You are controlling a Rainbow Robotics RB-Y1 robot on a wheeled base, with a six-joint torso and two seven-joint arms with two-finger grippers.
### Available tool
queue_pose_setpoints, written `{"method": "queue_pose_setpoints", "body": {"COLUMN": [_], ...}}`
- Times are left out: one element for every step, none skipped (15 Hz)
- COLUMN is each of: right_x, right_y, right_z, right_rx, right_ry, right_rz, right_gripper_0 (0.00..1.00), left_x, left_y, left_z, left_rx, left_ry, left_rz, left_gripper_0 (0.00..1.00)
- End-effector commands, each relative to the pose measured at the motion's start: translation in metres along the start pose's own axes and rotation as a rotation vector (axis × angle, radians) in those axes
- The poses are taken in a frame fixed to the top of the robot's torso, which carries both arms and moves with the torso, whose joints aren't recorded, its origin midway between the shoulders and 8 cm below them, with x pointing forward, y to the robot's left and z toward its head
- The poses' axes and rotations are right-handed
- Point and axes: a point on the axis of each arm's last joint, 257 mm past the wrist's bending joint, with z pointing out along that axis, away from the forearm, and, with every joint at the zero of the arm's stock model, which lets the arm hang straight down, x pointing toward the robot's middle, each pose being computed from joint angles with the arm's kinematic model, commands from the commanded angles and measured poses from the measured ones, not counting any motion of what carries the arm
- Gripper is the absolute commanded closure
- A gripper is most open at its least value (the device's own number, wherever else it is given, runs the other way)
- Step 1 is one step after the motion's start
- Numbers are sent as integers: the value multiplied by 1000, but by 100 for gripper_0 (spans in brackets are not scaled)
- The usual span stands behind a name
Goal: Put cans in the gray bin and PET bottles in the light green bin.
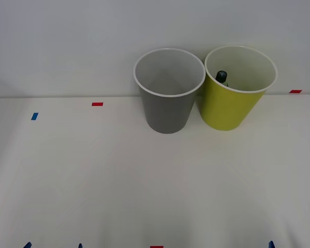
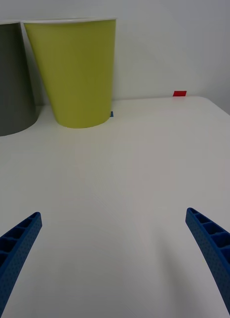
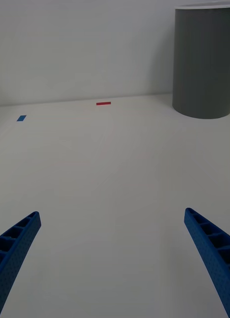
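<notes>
Gray bin (image 1: 168,111) stands mid-table at the back, touching the light green bin (image 1: 230,106) on its right; you can see the PET bottle's (image 1: 221,78) dark cap inside the green one. Your left gripper (image 3: 112,263) and right gripper (image 2: 112,263) hover spread wide, holding nothing, over the white table (image 1: 144,181).

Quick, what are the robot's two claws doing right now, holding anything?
Left gripper: open, holding nothing, above the bare table.
Right gripper: open, holding nothing, facing the light green bin.
</notes>
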Motion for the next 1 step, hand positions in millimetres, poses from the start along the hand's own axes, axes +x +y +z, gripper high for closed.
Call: {"method": "queue_pose_setpoints", "body": {"right_x": [0], "right_y": [0], "right_z": [0], "right_rx": [0], "right_ry": [0], "right_rz": [0], "right_gripper_0": [0], "left_x": [0], "left_y": [0], "left_z": [0], "left_rx": [0], "left_ry": [0], "left_rz": [0], "left_gripper_0": [0]}}
